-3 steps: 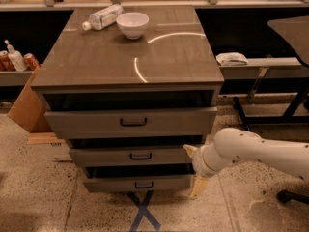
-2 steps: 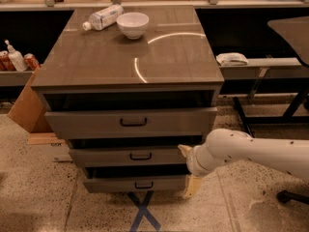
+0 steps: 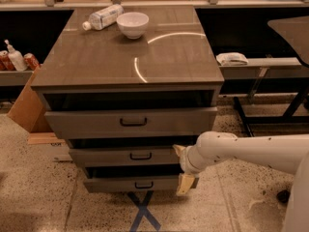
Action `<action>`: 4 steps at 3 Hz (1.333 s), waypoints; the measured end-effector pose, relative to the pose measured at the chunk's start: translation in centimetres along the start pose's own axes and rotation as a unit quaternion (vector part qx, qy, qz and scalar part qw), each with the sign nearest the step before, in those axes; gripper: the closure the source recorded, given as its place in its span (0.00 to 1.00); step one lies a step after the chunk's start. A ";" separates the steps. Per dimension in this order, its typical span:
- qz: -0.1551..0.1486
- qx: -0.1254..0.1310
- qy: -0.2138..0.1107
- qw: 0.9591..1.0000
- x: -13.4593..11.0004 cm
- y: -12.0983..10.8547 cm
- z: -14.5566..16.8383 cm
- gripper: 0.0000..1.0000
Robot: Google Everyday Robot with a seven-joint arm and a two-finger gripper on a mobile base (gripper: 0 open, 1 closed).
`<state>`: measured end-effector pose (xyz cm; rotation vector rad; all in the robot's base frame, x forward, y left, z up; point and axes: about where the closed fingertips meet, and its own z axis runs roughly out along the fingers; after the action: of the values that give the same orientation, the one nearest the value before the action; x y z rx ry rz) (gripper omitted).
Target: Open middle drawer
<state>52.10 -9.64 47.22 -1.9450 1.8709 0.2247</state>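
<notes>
At the right end of the cabinet's lower drawers, low over the speckled floor, my pincer (image 3: 182, 167) hangs at the tip of my white arm (image 3: 251, 151), which reaches in from the right. Its two tan fingers (image 3: 186, 183) are spread wide apart. The upper one sits by the right end of the middle drawer (image 3: 106, 157) and the lower one by the right end of the bottom drawer (image 3: 111, 184). I cannot tell whether either one touches the wood.

The middle drawer sits between the taller top drawer (image 3: 87, 123) and the bottom one. It is pulled out a little, with a dark gap above its front, and its small dark handle (image 3: 140, 155) is at the centre, well to the left of my pincer.

On the cabinet top (image 3: 96, 62) a white bowl (image 3: 133, 24) stands near the back edge, and a plastic bottle (image 3: 102, 17) lies on its side just beside it. A blue tape cross (image 3: 145, 215) marks the floor in front of the bottom drawer.
</notes>
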 end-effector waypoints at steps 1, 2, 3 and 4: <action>-0.002 0.014 0.002 1.000 -0.2 -1.1 1.1 0.00; 0.001 0.022 0.003 1.000 -0.2 -2.4 2.5 0.00; 0.004 0.020 0.002 1.000 -0.2 -3.4 4.0 0.00; 0.009 0.016 -0.001 1.000 -0.1 -4.5 5.5 0.00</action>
<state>57.45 -7.34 43.21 -1.9074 1.8790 0.2002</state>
